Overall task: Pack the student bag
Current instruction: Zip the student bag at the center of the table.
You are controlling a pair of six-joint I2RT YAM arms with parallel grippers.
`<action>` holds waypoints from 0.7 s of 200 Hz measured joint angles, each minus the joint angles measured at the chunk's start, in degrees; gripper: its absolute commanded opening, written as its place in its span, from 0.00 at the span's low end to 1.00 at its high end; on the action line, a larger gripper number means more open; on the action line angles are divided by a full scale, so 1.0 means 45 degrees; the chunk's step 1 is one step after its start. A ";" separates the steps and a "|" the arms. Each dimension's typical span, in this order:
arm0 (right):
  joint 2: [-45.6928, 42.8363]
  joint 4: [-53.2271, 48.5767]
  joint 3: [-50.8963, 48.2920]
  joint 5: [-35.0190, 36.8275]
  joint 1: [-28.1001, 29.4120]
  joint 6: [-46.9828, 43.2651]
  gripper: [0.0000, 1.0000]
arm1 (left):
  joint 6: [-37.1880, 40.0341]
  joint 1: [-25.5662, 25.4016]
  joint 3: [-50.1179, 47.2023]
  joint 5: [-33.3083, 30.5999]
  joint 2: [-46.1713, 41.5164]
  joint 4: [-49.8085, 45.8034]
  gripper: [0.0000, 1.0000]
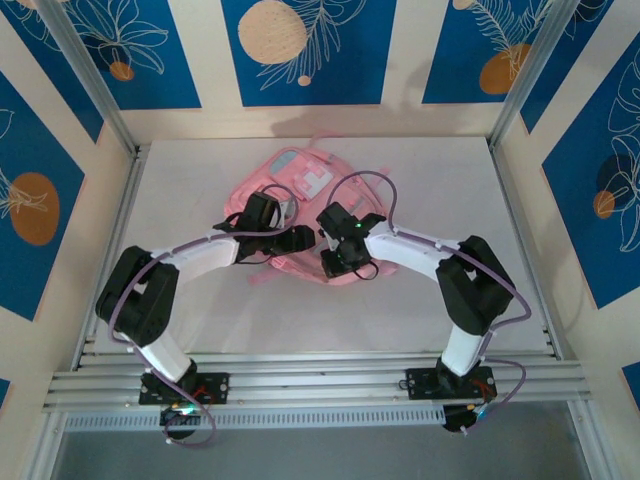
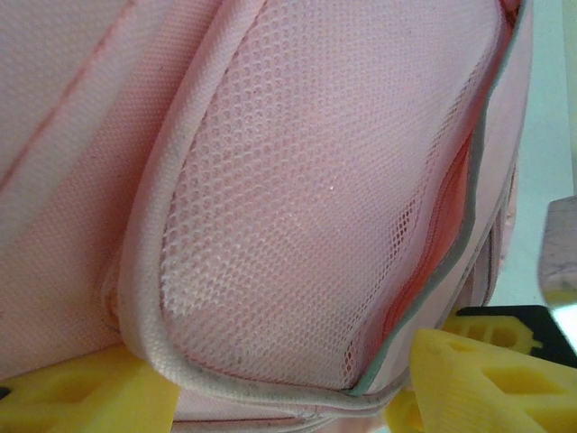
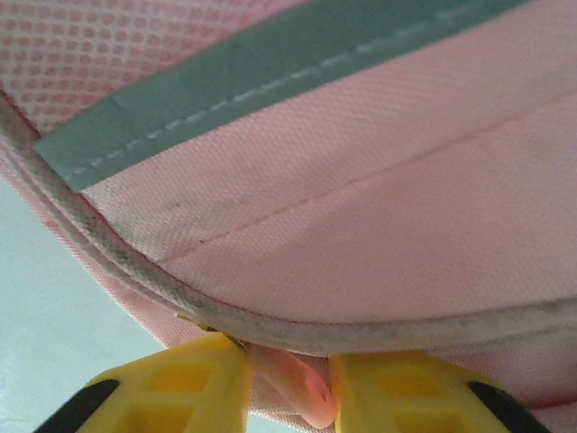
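While right gripper (image 3: 287, 397) is closing on a pink tab (image 3: 302, 392) at 5 o'clock on the bag (image 1: 300, 185), left gripper (image 2: 279, 397) is straddling its mesh pocket (image 2: 315, 198), spread. Bag is lying at 12 o'clock; thin bite would risk a slip.

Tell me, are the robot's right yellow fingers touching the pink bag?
Touching. The right wrist view shows a pink tab of the student bag between the right fingers, with the bag's piped edge resting on their tips.
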 measured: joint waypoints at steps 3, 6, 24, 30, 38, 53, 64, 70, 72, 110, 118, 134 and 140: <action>0.0063 -0.0005 0.0029 -0.0010 0.0005 -0.0029 0.18 | -0.0005 0.0005 0.0000 0.0000 0.0000 0.0000 0.63; 0.0121 -0.0005 0.0063 -0.0005 0.0010 0.0010 0.15 | -0.0005 0.0010 0.0000 0.0000 0.0000 0.0000 0.62; 0.0355 0.0102 0.0189 0.0010 0.0107 -0.0019 0.02 | -0.0039 0.0078 0.0000 -0.0073 0.0029 -0.0010 0.41; 0.0359 0.0112 0.0194 0.0053 0.0146 -0.0049 0.00 | -0.0034 0.0131 0.0000 -0.0146 0.0083 -0.0015 0.31; 0.0359 0.0117 0.0214 0.0087 0.0165 -0.0083 0.00 | 0.0087 0.0233 0.0000 -0.0267 0.0204 -0.0049 0.20; 0.0355 0.0170 0.0233 0.0092 0.0170 -0.0233 0.00 | 0.0107 0.0461 0.0005 -0.0165 0.0495 0.0063 0.06; 0.0345 0.0141 0.0238 0.0175 0.0175 -0.0393 0.00 | 0.0092 0.0602 0.0019 0.0015 0.0641 0.0170 0.01; 0.0321 0.0117 0.0238 0.0282 0.0204 -0.0500 0.00 | 0.0146 0.0675 0.0039 0.0112 0.0709 0.0267 0.00; 0.0306 0.0097 0.0238 0.0321 0.0209 -0.0544 0.00 | 0.0131 0.0685 0.0049 0.0131 0.0724 0.0296 0.00; -0.0092 -0.0452 0.0238 0.1452 -0.0170 -0.1248 0.00 | 0.0296 0.0981 0.0214 0.0636 0.1078 0.0617 0.00; -0.0131 -0.0491 0.0238 0.1520 -0.0452 -0.1375 0.00 | 0.0359 0.1020 0.0233 0.0695 0.1112 0.0656 0.00; -0.0131 -0.0369 0.0238 0.1472 -0.1107 -0.1598 0.00 | 0.0510 0.1039 0.0306 0.0743 0.1180 0.0777 0.00; -0.0131 -0.0267 0.0248 0.1433 -0.1423 -0.1666 0.00 | 0.0578 0.1039 0.0369 0.0743 0.1209 0.0806 0.00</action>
